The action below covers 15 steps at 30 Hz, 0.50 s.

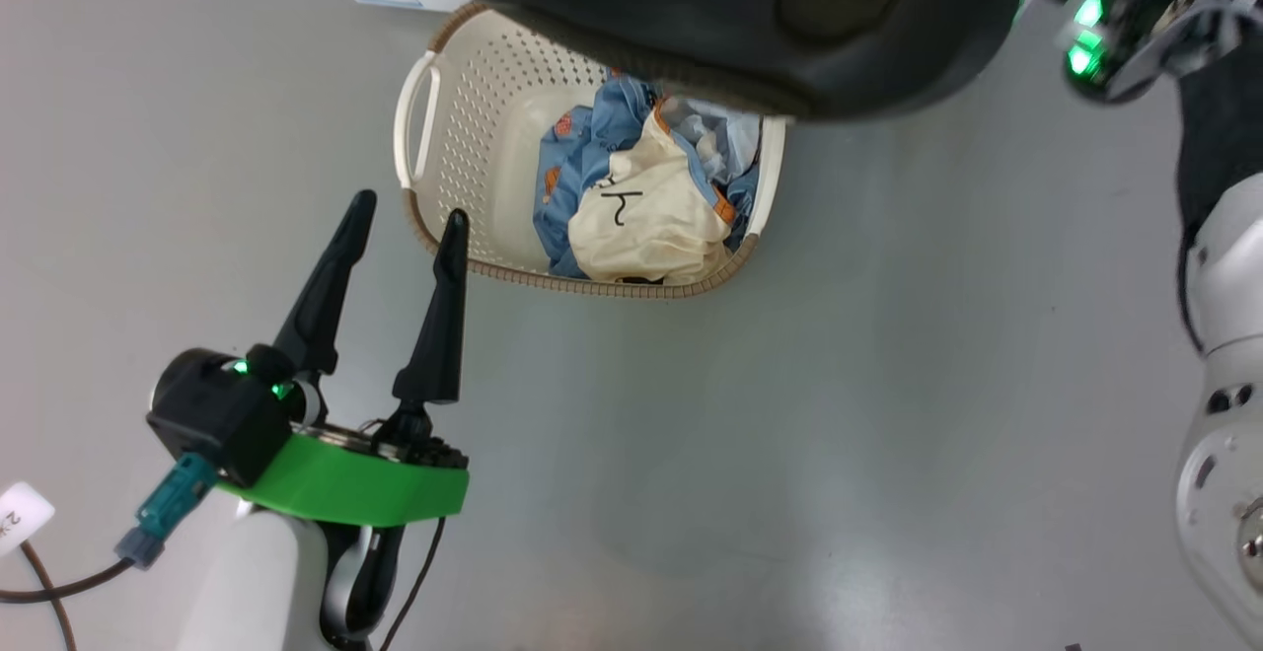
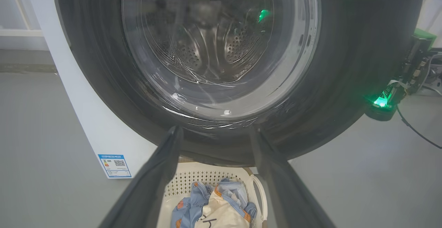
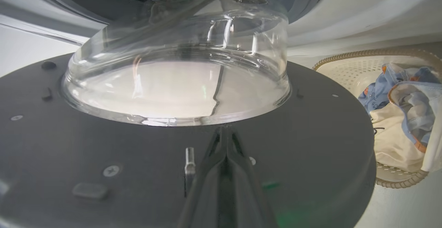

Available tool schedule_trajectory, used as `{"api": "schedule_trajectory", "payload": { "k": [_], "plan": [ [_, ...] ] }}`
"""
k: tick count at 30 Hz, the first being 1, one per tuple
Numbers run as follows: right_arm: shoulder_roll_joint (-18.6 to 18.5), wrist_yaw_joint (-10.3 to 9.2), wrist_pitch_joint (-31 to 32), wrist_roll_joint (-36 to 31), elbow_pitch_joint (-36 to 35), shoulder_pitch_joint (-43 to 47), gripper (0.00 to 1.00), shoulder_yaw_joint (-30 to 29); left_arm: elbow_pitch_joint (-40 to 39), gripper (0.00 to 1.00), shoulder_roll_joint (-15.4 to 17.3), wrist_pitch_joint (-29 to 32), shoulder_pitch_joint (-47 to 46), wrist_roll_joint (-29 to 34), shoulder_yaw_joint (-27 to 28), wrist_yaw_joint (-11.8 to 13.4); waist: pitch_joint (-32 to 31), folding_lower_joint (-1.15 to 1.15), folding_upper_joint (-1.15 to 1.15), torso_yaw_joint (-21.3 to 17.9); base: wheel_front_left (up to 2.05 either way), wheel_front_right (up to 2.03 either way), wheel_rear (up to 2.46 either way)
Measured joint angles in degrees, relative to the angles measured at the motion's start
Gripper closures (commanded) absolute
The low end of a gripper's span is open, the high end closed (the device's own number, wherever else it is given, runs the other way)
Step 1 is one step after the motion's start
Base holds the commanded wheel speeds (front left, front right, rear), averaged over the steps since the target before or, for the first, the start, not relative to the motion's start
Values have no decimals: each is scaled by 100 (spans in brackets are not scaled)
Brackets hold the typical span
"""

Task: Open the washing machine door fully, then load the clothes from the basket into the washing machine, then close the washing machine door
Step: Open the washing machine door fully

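Note:
The washing machine door [image 1: 750,30] stands partly open, and its black rim overhangs the far side of the basket [image 1: 464,89]. The clothes [image 1: 641,207], light blue and cream pieces, lie heaped in the basket. My left gripper [image 1: 409,209] is open and empty just in front of the basket's near left corner. It faces the door's outer glass [image 2: 221,48], with the basket [image 2: 193,178] below. My right gripper [image 3: 223,131] is shut, with its tips against the door's grey inner face [image 3: 310,134] just below the glass bowl [image 3: 179,76]. The white washing machine [image 2: 86,100] stands behind the door.
Grey floor [image 1: 789,454] spreads around the basket, with room to the right and in front. A blue label [image 2: 114,165] marks the machine's lower front. My right forearm [image 1: 1224,266] runs down the right edge. A cable [image 2: 414,127] trails on the floor.

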Motion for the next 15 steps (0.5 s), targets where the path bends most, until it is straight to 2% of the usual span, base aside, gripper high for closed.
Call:
{"api": "schedule_trajectory", "payload": {
  "k": [6, 15],
  "plan": [
    [170, 0, 680, 58, -178, 431, 100, -129, -11, 0, 0, -4, 31, 52, 54, -8, -208, 0, 0, -7, 0, 0, 0],
    [357, 0, 1249, 41, -743, 1026, 100, -140, -27, 0, 0, -4, 151, 90, 90, -24, -431, 0, 0, -28, 0, 0, 0]
  ]
}}
